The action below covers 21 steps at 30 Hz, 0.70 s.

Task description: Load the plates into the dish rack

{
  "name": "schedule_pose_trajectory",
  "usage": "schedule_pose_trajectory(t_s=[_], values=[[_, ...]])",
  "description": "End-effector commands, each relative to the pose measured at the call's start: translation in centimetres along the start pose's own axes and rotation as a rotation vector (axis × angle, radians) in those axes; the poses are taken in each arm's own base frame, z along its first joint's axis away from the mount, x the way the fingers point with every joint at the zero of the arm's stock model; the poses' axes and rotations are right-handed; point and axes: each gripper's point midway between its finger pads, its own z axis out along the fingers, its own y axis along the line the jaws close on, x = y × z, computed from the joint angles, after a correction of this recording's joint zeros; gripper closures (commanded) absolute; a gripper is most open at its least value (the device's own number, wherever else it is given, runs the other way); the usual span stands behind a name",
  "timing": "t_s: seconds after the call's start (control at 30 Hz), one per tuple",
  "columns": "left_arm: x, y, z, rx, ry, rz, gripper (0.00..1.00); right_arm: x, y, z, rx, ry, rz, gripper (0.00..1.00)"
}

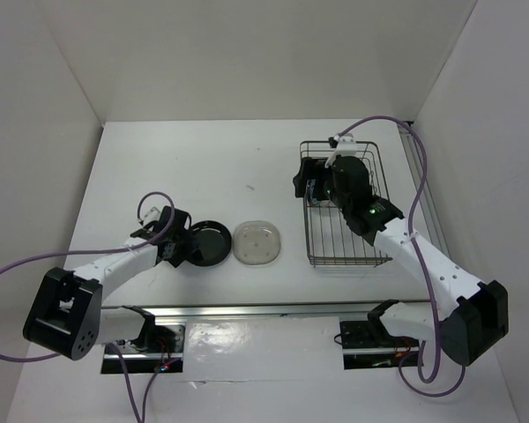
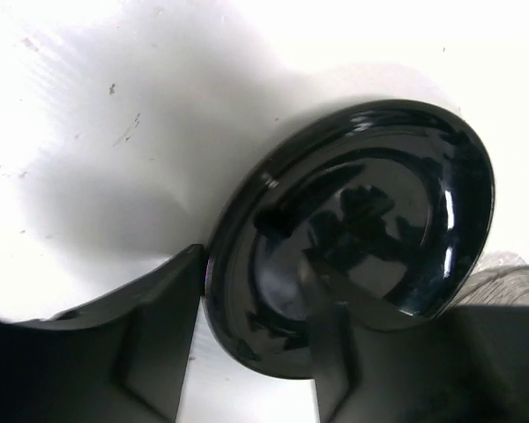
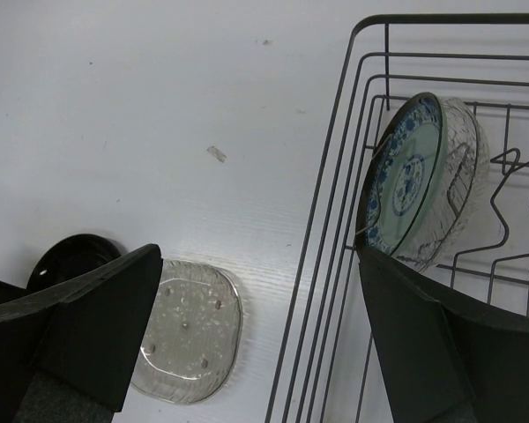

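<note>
The glossy black plate [image 1: 208, 243] lies on the table by my left gripper [image 1: 182, 244]. In the left wrist view my left gripper [image 2: 264, 291] is open and straddles the black plate's [image 2: 379, 194] near rim, one finger outside and one over the inside. The translucent grey-beige plate [image 1: 257, 241] lies flat just right of it. The dish rack [image 1: 335, 251] stands at the right. The blue-green patterned plate [image 3: 406, 176] and the clear glass plate [image 3: 463, 167] stand upright in it. My right gripper [image 3: 260, 260] is open and empty above the rack's left edge [image 3: 335, 220].
White walls enclose the table on the left, back and right. The right arm's purple cable [image 1: 419, 189] loops beside the rack. The grey-beige plate [image 3: 185, 335] and the black plate [image 3: 70, 256] also show in the right wrist view, left of the rack.
</note>
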Motion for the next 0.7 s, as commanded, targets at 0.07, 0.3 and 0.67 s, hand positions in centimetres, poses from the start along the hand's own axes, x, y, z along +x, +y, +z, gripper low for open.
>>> schedule_pose_trajectory(t_s=[0.07,0.3,0.67], values=[[1.5,2.7,1.0,-0.115,0.044,-0.006,0.53,-2.3,0.5,-1.7,-0.025,-0.095,0.000,0.00],[1.5,3.8,1.0,-0.163,0.034,0.005,0.88,-2.8,0.9,-2.5,-0.045,-0.122,0.013,0.00],[-5.8,-1.4,-5.3,0.036,-0.231,0.098,1.00,-2.4,2.6,-1.8,-0.132,-0.105,0.000,0.00]])
